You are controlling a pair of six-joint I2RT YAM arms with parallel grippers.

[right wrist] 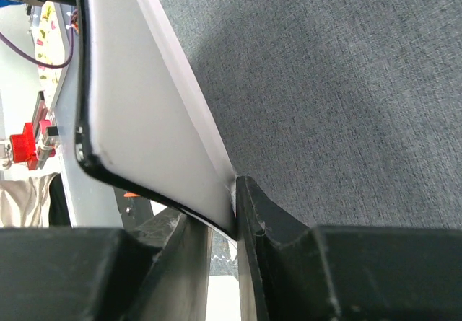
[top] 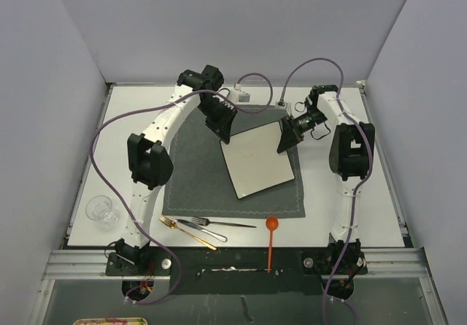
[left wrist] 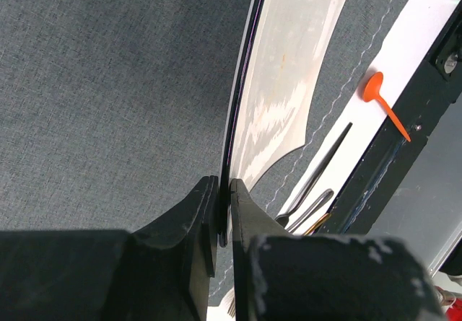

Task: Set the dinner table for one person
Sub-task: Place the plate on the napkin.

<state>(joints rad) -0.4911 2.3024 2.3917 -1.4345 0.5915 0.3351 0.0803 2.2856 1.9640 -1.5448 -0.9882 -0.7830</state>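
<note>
step: looks like the plate-placing bit. Both arms carry the square off-white plate (top: 259, 159) over the dark grey stitched cloth placemat (top: 191, 166), and it isn't lying flat, since the wrist views show it edge-on above the cloth.
left claw: the left claw (left wrist: 222, 216) is pinching the plate's far-left corner, fingers (left wrist: 196, 220) tight on the thin rim.
right claw: the right claw (right wrist: 216, 220) is pinching the right edge the same way, rim wedged between its pads.
next move: I'd guess both need to lower together, keep the plate level, square it up with the mat, then let go evenly so it doesn't tip or skid.
plate: thin, glossy, rounded corners, dark edge line; probably slippery.
placemat: woven, matte, wavy pale stitching along the border; should grip fine.
counter: the big flat white matte counter (top: 379, 201) sits under everything, mat roughly in the middle.
still waiting: gold-toned fork (top: 187, 231), dark slim fork (top: 208, 228) and steel knife (top: 232, 224) near the front edge, orange plastic spoon (top: 271, 239) just right of them, clear glass tumbler (top: 101, 212) near-left.
</note>
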